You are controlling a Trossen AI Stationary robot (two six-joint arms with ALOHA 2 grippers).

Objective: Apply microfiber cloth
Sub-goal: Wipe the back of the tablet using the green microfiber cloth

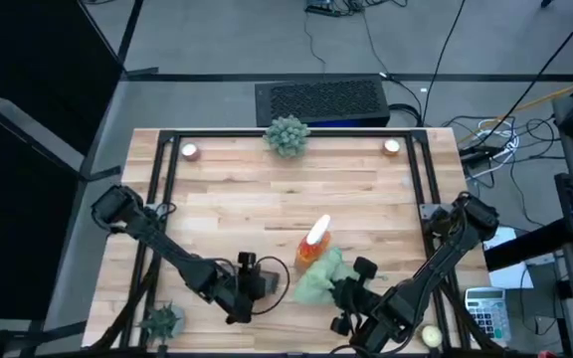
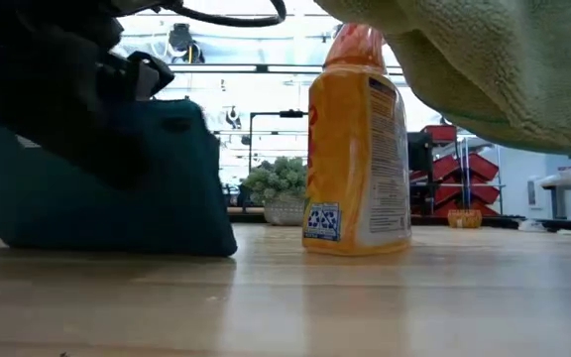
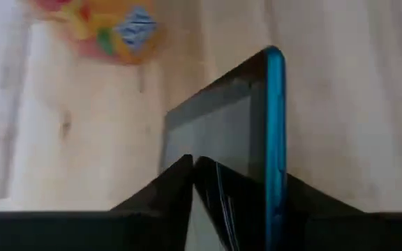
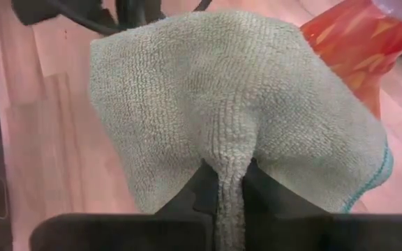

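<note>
The right gripper (image 4: 230,187) pinches a fold of the pale green microfiber cloth (image 4: 236,97), holding it off the butcher-block table (image 1: 227,199) just beside an orange spray bottle (image 2: 357,149), while the left gripper (image 3: 194,181) clamps the edge of a blue-cased tablet (image 3: 253,132) standing near the bottle. The bottle's label carries panels of print and a small blue-and-white square mark, none of it readable. A spiky green plant (image 1: 286,134) sits at the table's far edge by a black vented box (image 1: 321,99), with cables on the grey floor and red shelving bins (image 2: 464,169) in the bright room beyond.
</note>
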